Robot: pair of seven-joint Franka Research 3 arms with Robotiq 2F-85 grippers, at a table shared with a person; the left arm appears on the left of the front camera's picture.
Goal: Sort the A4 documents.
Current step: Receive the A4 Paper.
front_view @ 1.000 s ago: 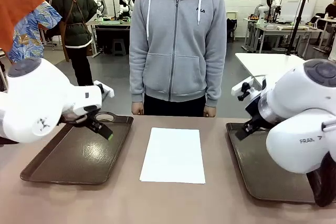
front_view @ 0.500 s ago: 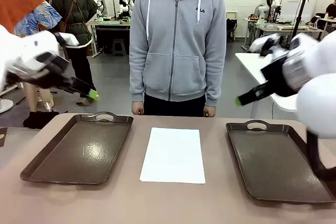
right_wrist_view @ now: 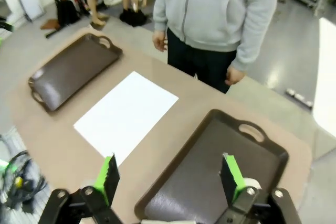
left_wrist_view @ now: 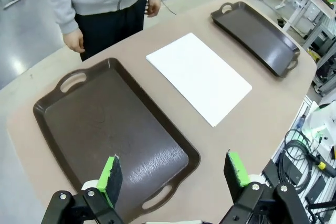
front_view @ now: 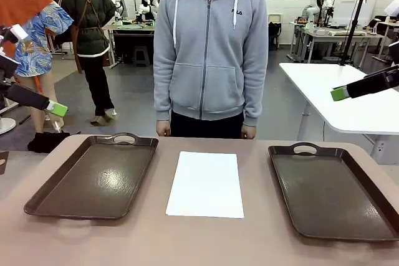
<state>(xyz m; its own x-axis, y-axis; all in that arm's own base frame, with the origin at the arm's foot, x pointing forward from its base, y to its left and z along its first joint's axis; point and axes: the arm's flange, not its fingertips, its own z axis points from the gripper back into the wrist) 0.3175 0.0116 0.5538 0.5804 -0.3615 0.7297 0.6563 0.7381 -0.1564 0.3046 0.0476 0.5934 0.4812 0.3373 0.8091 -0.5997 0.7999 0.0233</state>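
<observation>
One white A4 document (front_view: 206, 184) lies flat in the middle of the table between two brown trays, its long side running away from me. It also appears in the left wrist view (left_wrist_view: 199, 77) and the right wrist view (right_wrist_view: 126, 116). My left gripper (left_wrist_view: 173, 171) is open and holds nothing, raised high above the left tray (left_wrist_view: 105, 124). One of its green fingertips (front_view: 57, 109) juts in at the left edge of the front view. My right gripper (right_wrist_view: 169, 176) is open and holds nothing, high over the right tray (right_wrist_view: 210, 161). Its fingertip (front_view: 340, 93) points in from the right edge.
The left tray (front_view: 93, 175) and right tray (front_view: 330, 191) hold nothing. A person in a grey hoodie (front_view: 211, 48) stands at the far edge, hands (front_view: 163, 129) hanging at the table's rim. A white table (front_view: 349, 91) stands behind on the right.
Both arms have lifted up and swung outward from low over their trays to the picture's edges. The sheet and the trays have not moved.
</observation>
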